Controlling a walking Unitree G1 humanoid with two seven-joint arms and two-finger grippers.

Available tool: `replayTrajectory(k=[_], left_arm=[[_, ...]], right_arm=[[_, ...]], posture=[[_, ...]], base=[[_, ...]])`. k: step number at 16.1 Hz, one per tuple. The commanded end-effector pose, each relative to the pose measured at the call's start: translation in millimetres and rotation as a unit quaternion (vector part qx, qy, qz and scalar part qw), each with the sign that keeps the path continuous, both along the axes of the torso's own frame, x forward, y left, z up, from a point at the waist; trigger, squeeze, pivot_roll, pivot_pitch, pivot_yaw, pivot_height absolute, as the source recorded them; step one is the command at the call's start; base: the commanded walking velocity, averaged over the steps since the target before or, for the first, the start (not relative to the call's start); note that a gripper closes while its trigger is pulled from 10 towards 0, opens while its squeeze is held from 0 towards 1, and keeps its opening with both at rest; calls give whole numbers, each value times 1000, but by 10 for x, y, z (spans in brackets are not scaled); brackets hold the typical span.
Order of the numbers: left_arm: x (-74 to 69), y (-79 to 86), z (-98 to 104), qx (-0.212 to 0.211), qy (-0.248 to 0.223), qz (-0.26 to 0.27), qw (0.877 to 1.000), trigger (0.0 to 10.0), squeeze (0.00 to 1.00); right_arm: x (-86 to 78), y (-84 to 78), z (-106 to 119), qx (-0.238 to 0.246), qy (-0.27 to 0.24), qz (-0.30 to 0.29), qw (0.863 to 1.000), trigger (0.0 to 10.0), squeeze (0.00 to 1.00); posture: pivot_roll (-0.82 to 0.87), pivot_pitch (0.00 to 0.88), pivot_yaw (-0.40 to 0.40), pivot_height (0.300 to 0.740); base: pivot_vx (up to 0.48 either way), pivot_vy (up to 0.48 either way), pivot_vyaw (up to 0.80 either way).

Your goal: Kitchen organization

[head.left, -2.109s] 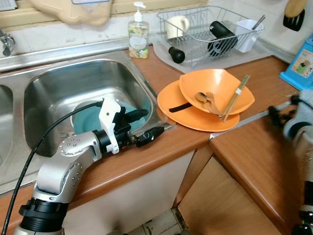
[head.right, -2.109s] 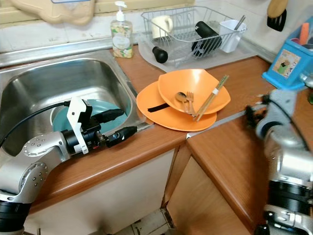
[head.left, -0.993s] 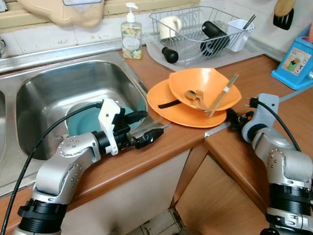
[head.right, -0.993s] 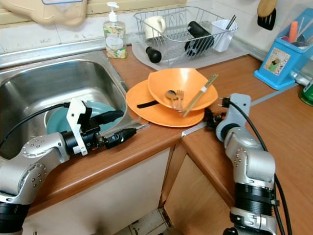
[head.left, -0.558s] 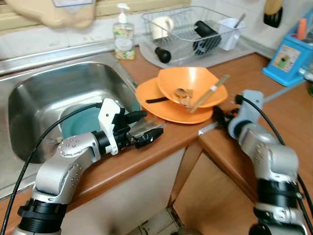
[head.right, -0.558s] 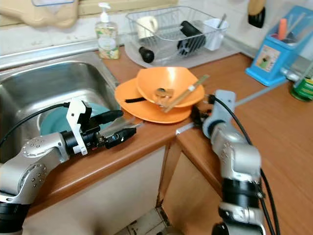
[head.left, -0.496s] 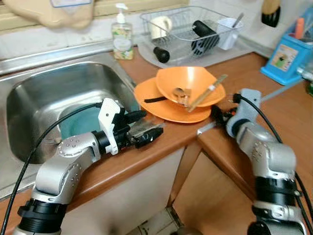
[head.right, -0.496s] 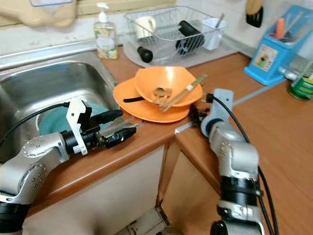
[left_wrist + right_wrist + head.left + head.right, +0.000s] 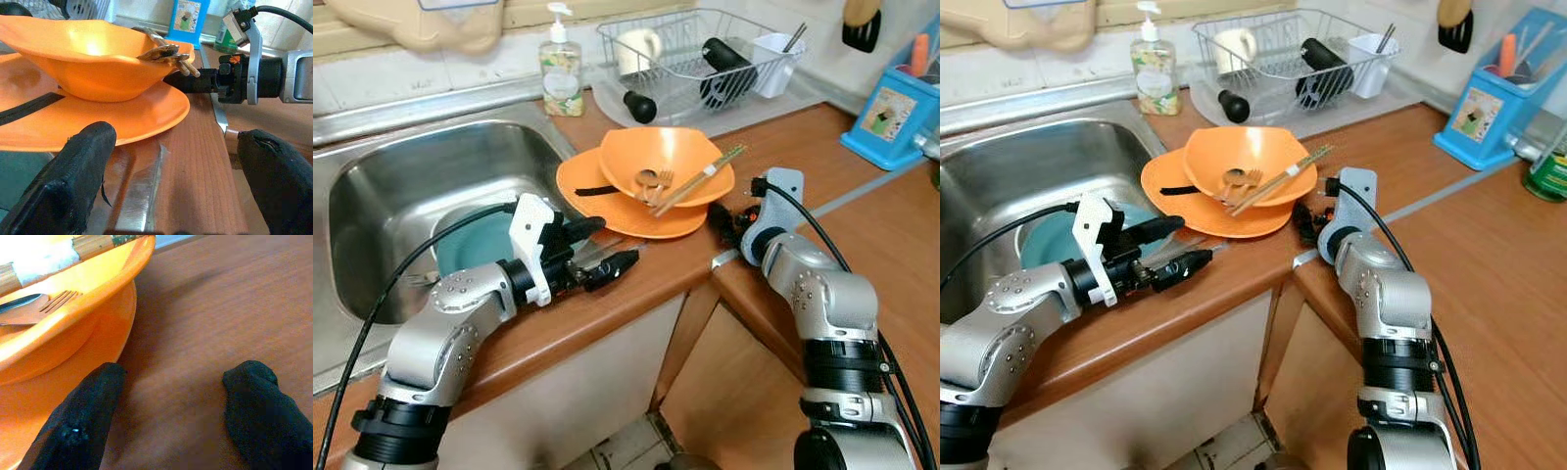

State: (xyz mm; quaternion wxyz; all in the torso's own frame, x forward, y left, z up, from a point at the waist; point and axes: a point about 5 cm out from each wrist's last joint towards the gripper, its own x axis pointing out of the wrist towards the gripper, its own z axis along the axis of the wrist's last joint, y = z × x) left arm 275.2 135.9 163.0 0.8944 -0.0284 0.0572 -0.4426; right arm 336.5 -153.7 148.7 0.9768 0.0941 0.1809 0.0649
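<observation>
— Where are the dishes?

— An orange bowl sits on an orange plate on the wooden counter, just beside the steel sink. Inside the bowl lie a spoon, a fork and a pair of chopsticks that stick out over the rim. A teal dish lies in the sink.

— And the arms?

— The left gripper hovers at the sink's edge, near the plate's rim, fingers spread wide with nothing between them. The right gripper is low over the counter just beside the plate on the other side, also parted wide and empty; one fingertip is right by the plate's edge.

— Anything behind?

— A dish rack with a mug, and a soap bottle.
</observation>
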Motion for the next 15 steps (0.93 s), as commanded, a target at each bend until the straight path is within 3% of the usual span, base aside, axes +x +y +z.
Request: replayTrajectory(k=[1,3,8,9,10,12,13,15], left_arm=[[34,10,52,3,-13,8,1000,10000,1000],[36,20,49,3,-13,10,1000,10000,1000],[38,53,46,1,-14,19,1000,10000,1000],[37,52,46,1,-14,20,1000,10000,1000],[42,45,55,-3,-17,21,1000,10000,1000],[54,42,55,-5,-17,20,1000,10000,1000],[61,33,53,-5,-18,18,1000,10000,1000],[73,6,64,-4,-21,9,1000,10000,1000]], right_arm=[[28,78,28,3,-4,13,1000,10000,0],[27,-21,67,-10,-16,1,1000,10000,0],[-148,-415,132,-27,-56,-24,998,10000,4],[-169,-496,132,-38,-59,-32,997,10000,1000],[-165,-695,210,-70,-77,-67,992,10000,1000],[-124,-851,517,-104,-146,-72,981,10000,1000],[-107,-872,639,-121,-169,-54,977,10000,1000],[-100,-800,844,-180,-209,44,960,10000,1000]], posture=[[-173,0,-29,740],[-182,0,-21,740],[-186,0,-23,740],[-186,0,-23,740],[-193,0,-20,740],[-209,0,-11,740],[-215,0,-8,740],[-218,0,-7,740]], base=[[0,0,0],[0,0,0],[0,0,0],[0,0,0],[0,0,0],[0,0,0],[0,0,0],[0,0,0]])
